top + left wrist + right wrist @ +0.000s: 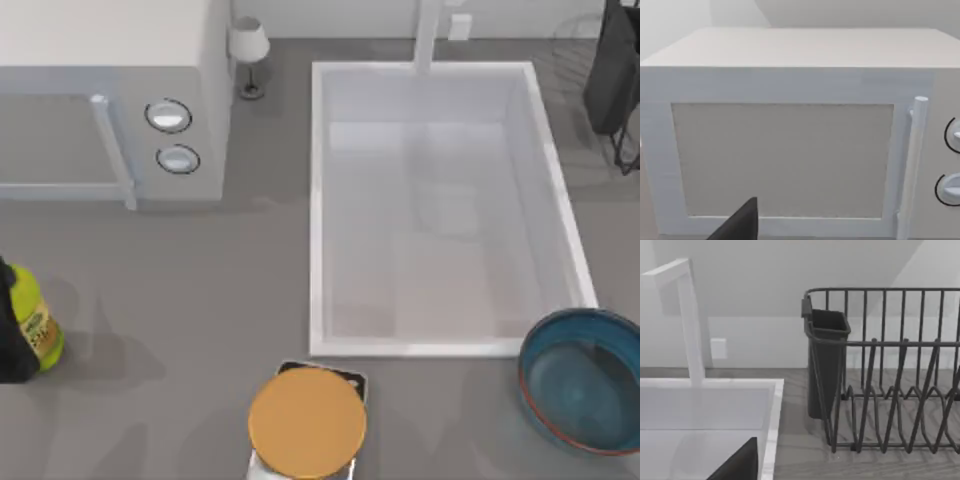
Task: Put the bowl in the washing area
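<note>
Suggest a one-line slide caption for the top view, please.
Teal bowl sits on the table by the empty white sink, not yet placed; microwave at left.

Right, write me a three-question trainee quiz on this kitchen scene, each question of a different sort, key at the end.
1. True or false: the bowl already sits inside the sink.
2. Multiple choice: in the top view, what stands against the sink's near rim, toward its left end? A) the orange disc B) the small lamp C) the yellow bottle
3. Fill in: the microwave has ___ round dials on its front.

Key: 1 false, it rests on the table off the sink's near right corner; 2 A; 3 two.
</note>
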`<state>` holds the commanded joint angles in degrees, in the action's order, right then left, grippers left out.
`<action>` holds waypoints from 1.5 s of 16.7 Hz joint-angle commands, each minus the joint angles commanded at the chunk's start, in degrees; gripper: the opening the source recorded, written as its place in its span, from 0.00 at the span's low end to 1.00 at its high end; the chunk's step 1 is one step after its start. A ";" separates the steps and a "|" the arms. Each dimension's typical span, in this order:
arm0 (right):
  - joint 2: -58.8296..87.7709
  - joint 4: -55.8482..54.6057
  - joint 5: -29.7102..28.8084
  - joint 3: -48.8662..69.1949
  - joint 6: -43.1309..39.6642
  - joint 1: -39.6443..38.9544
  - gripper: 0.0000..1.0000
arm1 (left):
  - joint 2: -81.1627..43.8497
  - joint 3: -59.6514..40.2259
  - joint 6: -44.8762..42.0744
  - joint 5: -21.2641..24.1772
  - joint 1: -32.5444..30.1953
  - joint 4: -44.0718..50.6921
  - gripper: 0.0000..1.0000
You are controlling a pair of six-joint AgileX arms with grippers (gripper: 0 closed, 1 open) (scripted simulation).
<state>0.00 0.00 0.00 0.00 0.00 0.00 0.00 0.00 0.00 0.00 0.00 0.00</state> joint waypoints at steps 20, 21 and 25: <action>69.14 58.06 -0.54 50.38 7.30 -6.93 1.00 | 0.00 0.00 0.00 0.00 0.00 0.00 1.00; 72.07 60.51 -0.55 52.72 7.62 -7.24 1.00 | 0.00 0.00 0.00 0.00 0.00 0.00 1.00; 78.64 65.93 -0.53 58.21 8.35 -7.98 1.00 | 0.00 0.00 0.00 0.00 0.00 0.00 1.00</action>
<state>78.64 65.93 -0.53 58.21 8.35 -7.98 0.00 0.00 0.00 0.00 0.00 0.00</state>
